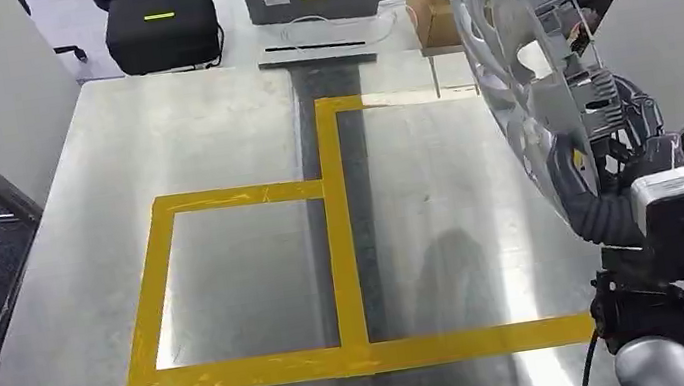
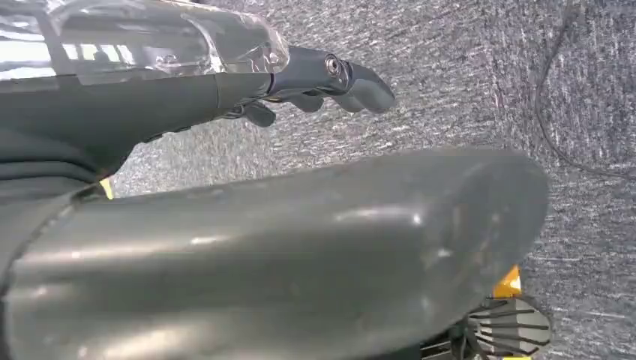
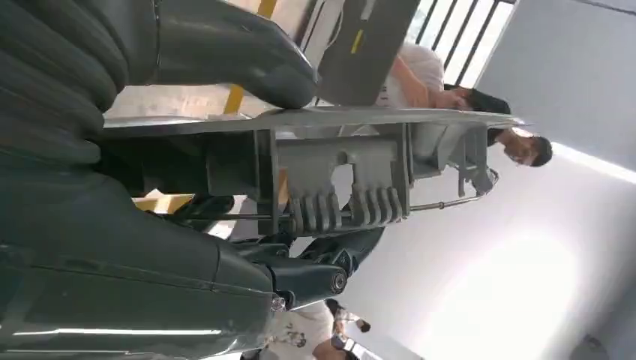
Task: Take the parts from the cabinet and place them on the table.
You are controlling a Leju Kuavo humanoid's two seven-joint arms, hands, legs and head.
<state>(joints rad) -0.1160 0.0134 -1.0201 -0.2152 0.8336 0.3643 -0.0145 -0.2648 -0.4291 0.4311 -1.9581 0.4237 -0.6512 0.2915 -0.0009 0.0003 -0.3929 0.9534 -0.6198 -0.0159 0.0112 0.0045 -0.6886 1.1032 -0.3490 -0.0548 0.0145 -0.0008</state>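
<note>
You are at the carry-and-place step: your right hand (image 1: 615, 150) grasps the hubcap (image 1: 520, 87) by its rim and holds it on edge above the right side of the table (image 1: 69, 292), not yet touching the surface. In the right wrist view the thumb (image 3: 225, 45) presses one face of the disc while the darker fingers (image 3: 330, 259) wrap the ribbed clips on the back, so the grip looks firm. The next move, I judge, calls for tipping the hubcap flat and lowering it into the taped area, most likely the right-hand box, before you let go; its wide, thin shape could catch an edge and roll if set down upright. The hubcap is silvery moulded plastic with spoke cut-outs and a grey clip ring behind. The table is brushed, reflective metal marked with yellow tape (image 1: 342, 254) in two adjoining rectangles. Your left hand (image 2: 330, 79) hangs over grey carpet with fingers held out nearly straight, empty.
</note>
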